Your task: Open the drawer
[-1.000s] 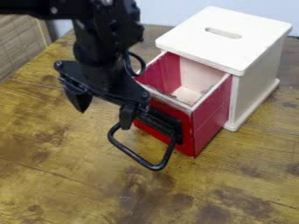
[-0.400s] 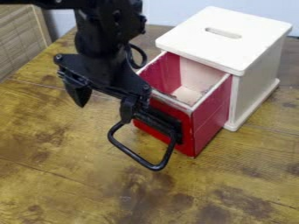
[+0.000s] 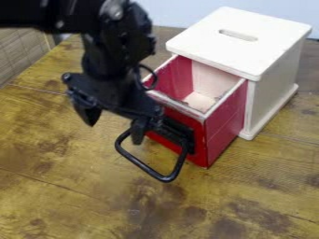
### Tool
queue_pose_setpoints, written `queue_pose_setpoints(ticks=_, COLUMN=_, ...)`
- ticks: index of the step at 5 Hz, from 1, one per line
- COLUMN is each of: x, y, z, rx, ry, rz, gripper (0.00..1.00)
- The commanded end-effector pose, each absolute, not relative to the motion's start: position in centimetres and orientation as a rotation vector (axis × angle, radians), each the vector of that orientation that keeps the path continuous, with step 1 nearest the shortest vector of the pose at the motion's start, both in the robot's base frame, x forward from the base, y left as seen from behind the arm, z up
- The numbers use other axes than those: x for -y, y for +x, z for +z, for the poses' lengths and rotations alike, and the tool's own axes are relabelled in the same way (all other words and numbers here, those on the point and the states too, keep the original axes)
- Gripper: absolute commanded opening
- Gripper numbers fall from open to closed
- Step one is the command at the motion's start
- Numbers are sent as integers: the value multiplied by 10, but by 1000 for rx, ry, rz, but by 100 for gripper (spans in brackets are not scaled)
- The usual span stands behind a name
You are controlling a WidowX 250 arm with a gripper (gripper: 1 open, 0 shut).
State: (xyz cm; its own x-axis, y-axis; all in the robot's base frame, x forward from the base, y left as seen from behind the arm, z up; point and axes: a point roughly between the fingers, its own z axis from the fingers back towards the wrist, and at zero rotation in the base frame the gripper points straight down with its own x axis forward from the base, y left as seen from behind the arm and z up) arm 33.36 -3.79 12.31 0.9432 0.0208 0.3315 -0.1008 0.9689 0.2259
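In the camera view, the drawer [image 3: 200, 107] sits a little to the right of the middle of the picture. It is pulled out from the cream wooden box [image 3: 249, 56], toward 7 o'clock, and its pale wood inside is open to see. The red side wall faces the camera. On its front there is a black bracket [image 3: 174, 135], and from this the large black loop handle [image 3: 152, 159] hangs down toward 7 o'clock, with its lower end close to the wooden table [image 3: 75, 201].

The cream box has a slot in its top and stands at 1 o'clock from the drawer front.

The gripper [image 3: 110, 110] is at 9 o'clock from the drawer, at the end of the black arm [image 3: 106, 37] that comes from the upper left corner. Its two fingers point down and are spread apart, one near the left [image 3: 88, 107] and one just beside the drawer front. Nothing is between them. The right finger is just above the loop handle; if it touches the bracket, I cannot tell, because the picture is blurred there.
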Motion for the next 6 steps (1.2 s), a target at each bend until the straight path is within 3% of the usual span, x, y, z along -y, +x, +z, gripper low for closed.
queue_pose_setpoints(ticks=1, x=17, y=332, z=149, rx=399, ry=247, rz=149, gripper=100)
queue_pose_setpoints(ticks=3, x=17, y=341, z=161, rx=366, ry=235, rz=157, gripper=100)
queue_pose_setpoints(ticks=4, x=26, y=351, z=154, rx=369, ry=230, rz=108, gripper=100)
queue_pose_setpoints(ticks=6, x=18, y=335, z=160, rx=471, ry=230, rz=57, gripper=100)
